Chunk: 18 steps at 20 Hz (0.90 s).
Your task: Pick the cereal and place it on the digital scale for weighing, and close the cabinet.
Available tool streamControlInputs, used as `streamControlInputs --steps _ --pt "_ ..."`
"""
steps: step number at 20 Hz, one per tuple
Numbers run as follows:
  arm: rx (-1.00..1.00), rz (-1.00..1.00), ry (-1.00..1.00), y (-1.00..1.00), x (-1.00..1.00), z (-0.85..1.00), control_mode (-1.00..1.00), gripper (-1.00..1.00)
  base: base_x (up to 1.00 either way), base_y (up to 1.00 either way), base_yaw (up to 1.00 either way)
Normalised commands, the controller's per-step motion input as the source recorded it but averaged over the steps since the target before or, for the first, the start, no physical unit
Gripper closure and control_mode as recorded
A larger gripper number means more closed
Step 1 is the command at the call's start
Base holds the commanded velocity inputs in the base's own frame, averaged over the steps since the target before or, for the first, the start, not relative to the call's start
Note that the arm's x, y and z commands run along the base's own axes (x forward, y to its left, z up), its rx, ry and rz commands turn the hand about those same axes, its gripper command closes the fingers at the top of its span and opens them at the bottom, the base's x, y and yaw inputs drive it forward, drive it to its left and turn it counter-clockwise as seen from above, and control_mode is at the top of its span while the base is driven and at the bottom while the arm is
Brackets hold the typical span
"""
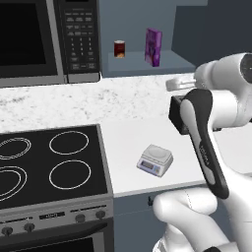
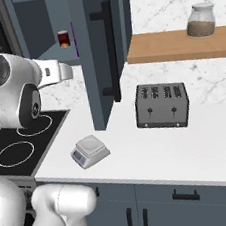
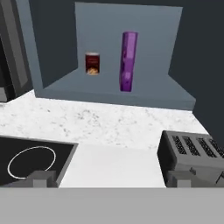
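In the left base view, the cereal is seen upright on the shelf of the open cabinet, with a dark red can well to its left. The gripper is visible beyond the arm's forearm. The digital scale sits on the white counter, bare-topped, beside the cooktop.

In the right base view, the cabinet door stands open and covers all but a thin purple edge of the cereal; the can is visible. A black toaster stands right of the scale.

In the hand view, the gripper is held apart from everything, both fingertips widely separated and empty. The cereal is seen edge-on, well ahead.
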Motion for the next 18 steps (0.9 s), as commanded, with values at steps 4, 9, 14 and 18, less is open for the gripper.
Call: streamControlInputs --steps 4,9,14,18 --pt "0.03 0.01 -0.22 -0.08 -0.04 0.41 -1.0 -1.0 0.0 0.0 0.0" --pt "0.0 0.0 -0.12 -0.06 0.0 0.31 -1.0 -1.0 0.0 0.0 0.0" --pt "0.0 0.0 0.0 0.0 0.0 0.24 -1.0 -1.0 0.0 0.0 0.0" --pt "0.0 0.0 0.0 -0.02 0.01 0.2 -1.0 -1.0 0.0 0.0 0.0"
